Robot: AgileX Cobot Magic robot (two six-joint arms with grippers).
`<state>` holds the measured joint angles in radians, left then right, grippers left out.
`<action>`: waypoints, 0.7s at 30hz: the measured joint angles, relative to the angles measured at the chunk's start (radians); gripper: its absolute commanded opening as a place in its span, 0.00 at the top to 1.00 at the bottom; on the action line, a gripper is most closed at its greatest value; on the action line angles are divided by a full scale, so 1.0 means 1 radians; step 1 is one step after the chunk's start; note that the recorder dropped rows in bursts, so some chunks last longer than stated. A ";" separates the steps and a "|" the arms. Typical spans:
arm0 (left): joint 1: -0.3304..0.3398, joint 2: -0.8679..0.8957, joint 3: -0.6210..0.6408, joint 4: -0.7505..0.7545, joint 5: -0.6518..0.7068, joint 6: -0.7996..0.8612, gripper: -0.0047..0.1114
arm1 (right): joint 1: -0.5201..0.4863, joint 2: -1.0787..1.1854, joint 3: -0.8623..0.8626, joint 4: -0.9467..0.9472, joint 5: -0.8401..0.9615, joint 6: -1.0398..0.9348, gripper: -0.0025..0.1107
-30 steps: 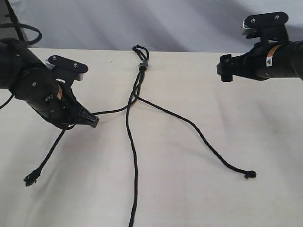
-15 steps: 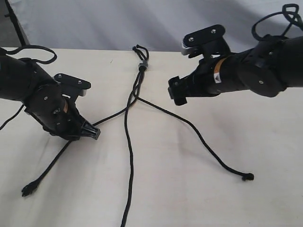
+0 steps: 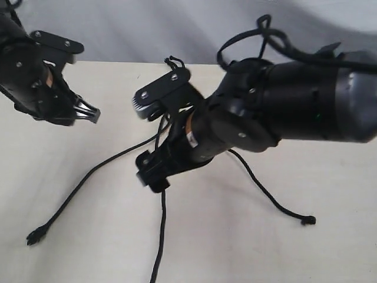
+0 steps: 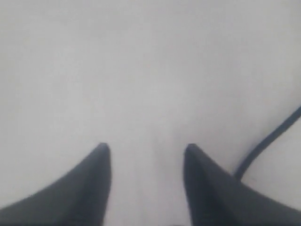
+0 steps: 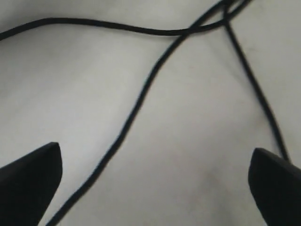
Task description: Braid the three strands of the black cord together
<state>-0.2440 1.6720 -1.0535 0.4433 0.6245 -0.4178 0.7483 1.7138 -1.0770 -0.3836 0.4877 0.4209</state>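
The black cord lies on the table, and its looped knot [image 3: 172,61] shows at the far edge. The left strand [image 3: 88,177] lies loose and ends in a frayed knot [image 3: 35,236]. The middle strand [image 3: 161,236] runs to the near edge. The right strand [image 3: 265,191] ends at a knot [image 3: 307,220]. My left gripper [image 3: 92,113] hovers open and empty, away from the left strand [image 4: 268,141]. My right gripper [image 3: 148,174] reaches across the middle and covers the cord's upper part. It stands wide open [image 5: 155,155] above the table, with one strand [image 5: 136,108] passing between its fingers untouched.
The pale table [image 3: 235,247] carries only the cord. A grey backdrop [image 3: 147,29] hangs behind its far edge. The bulky right arm [image 3: 294,100] and its looping cable [image 3: 247,38] fill the middle right. The left arm [image 3: 29,76] sits at the far left.
My left gripper has opened, let go of the left strand and drawn back up to the left. The right arm has swung in from the right over the middle of the cord.
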 measured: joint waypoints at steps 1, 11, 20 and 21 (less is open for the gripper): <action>0.017 -0.017 0.000 0.000 0.005 0.000 0.96 | 0.024 0.010 -0.005 0.003 0.000 0.000 0.06; 0.058 -0.065 0.000 -0.014 0.007 0.000 0.94 | 0.082 0.235 -0.126 0.019 0.056 -0.002 0.06; 0.058 -0.065 0.000 -0.018 0.007 0.000 0.94 | 0.082 0.369 -0.217 0.040 0.076 0.000 0.52; 0.058 -0.065 0.000 -0.018 0.007 0.000 0.94 | 0.082 0.370 -0.218 0.045 0.072 0.000 0.67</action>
<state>-0.1859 1.6072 -1.0535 0.4250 0.6310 -0.4178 0.8304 2.0842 -1.2948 -0.3383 0.5596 0.4209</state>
